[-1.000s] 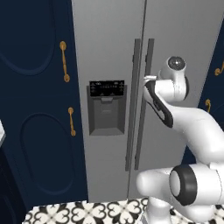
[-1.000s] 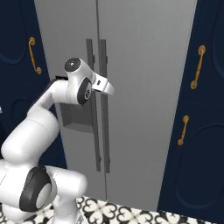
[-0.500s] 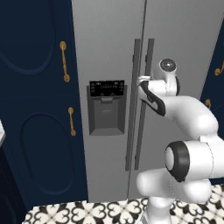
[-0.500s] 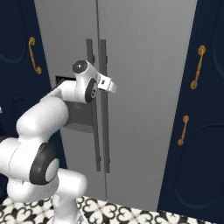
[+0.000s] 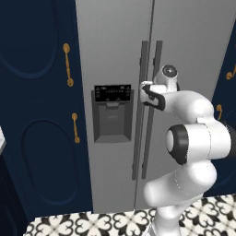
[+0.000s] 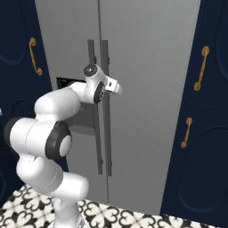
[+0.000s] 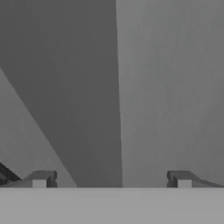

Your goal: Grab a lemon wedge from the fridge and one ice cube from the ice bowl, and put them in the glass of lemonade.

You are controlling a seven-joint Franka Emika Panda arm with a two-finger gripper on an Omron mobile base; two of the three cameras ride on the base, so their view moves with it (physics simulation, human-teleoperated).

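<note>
While the fridge (image 5: pixel 120 55) is shut, the claw (image 7: pixel 111 177) comes up to a door handle (image 7: pixel 87 109).
Fingers spread wide, nothing held; the dark bar lies just ahead, between the tips. Next, I judge: straddle it, clamp, pull the door to reach the lemon wedge.

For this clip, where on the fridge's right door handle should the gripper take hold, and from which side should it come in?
Judging by its shape, grip the right door handle on its straight bar above mid height, where the open gripper is already level. Come straight in from the front, fingers either side of the bar. The bar is thin, vertical and stands off the fridge door. The left handle runs close beside it, so keep the fingers narrow.
</note>
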